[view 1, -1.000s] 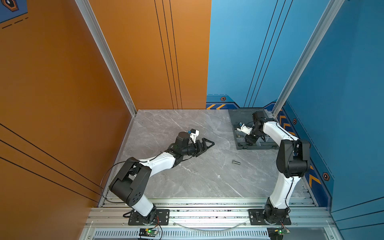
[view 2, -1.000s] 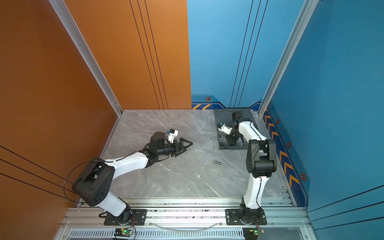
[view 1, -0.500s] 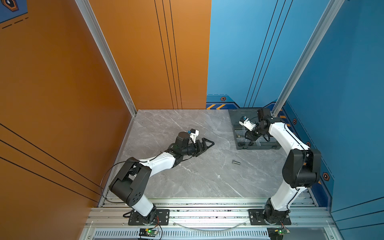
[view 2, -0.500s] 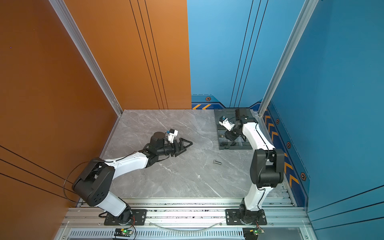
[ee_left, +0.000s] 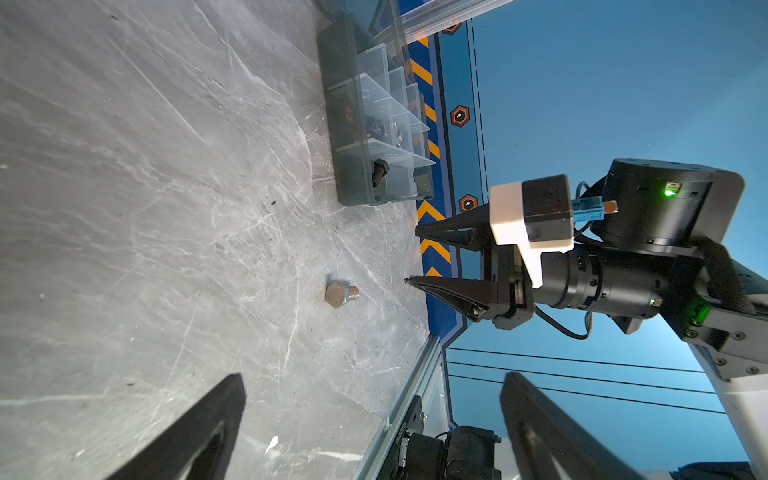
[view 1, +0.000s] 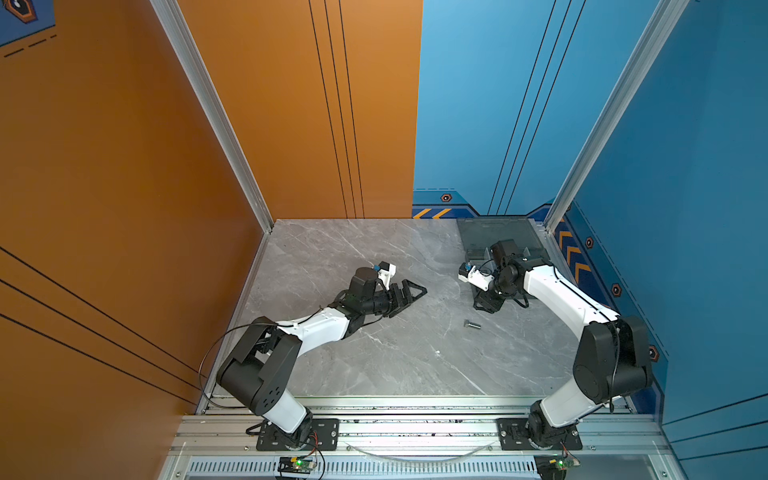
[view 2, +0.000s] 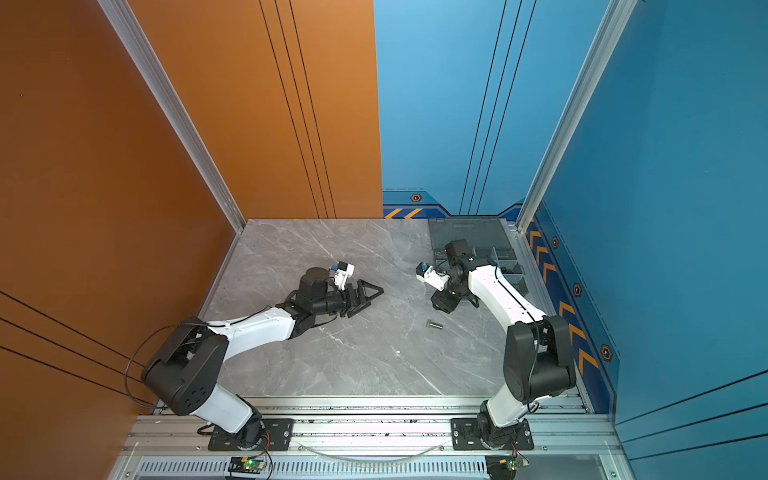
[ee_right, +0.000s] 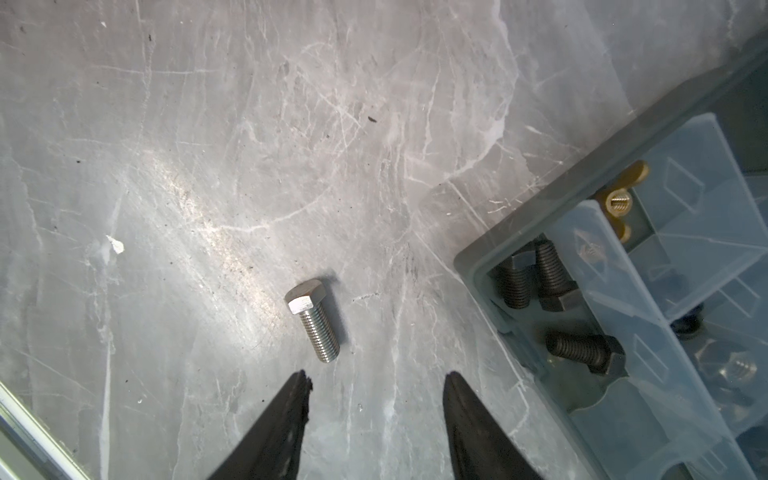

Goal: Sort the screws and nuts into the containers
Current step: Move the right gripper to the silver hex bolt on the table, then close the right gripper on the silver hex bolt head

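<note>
The grey marble-patterned table (view 1: 374, 353) is enclosed by an orange wall (view 1: 124, 166), blue walls (view 1: 478, 104) and aluminium corner posts (view 1: 217, 124).

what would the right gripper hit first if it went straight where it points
Likely the silver bolt just ahead of the right gripper, though it lies off to one side; otherwise bare tabletop.

I work over a grey marble table (view 1: 374, 365) with pale veins and many fine scratches. A small white fleck (ee_right: 115, 245) lies on it. At my left rises an orange wall (view 1: 124, 166), and at the back and right a blue wall (view 1: 478, 104). Aluminium posts (view 1: 210, 104) stand in the corners. Yellow chevrons (ee_left: 432, 210) and a hexagon mark (view 1: 446, 198) sit low on the blue. An aluminium rail (view 1: 415, 432) borders the front edge.
</note>
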Controlling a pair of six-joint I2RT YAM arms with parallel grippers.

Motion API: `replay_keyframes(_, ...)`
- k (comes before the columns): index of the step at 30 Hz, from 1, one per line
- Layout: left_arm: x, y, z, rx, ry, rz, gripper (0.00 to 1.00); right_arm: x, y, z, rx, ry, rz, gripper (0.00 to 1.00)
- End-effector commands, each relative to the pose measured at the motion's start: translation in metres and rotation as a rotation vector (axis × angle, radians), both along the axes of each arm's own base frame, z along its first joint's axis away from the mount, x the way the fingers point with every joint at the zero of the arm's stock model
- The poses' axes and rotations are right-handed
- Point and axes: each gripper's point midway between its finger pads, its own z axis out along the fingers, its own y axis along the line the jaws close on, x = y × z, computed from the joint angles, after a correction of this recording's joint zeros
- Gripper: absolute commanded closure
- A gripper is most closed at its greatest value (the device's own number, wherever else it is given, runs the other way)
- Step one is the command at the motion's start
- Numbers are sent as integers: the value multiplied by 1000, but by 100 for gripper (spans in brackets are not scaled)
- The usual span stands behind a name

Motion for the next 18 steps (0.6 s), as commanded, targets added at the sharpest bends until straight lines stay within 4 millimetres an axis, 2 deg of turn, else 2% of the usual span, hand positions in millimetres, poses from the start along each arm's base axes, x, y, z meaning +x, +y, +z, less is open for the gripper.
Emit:
replay_keyframes(1, -2, 5, 9, -1, -44, 16, 2, -14, 2, -15, -32, 70, 17, 44)
replay_keyframes(6, -5, 10, 5, 4, -36, 22, 2, -24, 10, -28, -50, 135, 41, 43)
replay_keyframes(18, -7, 16, 4, 7, -37, 41, 2, -40, 9, -63, -133, 263, 62, 43)
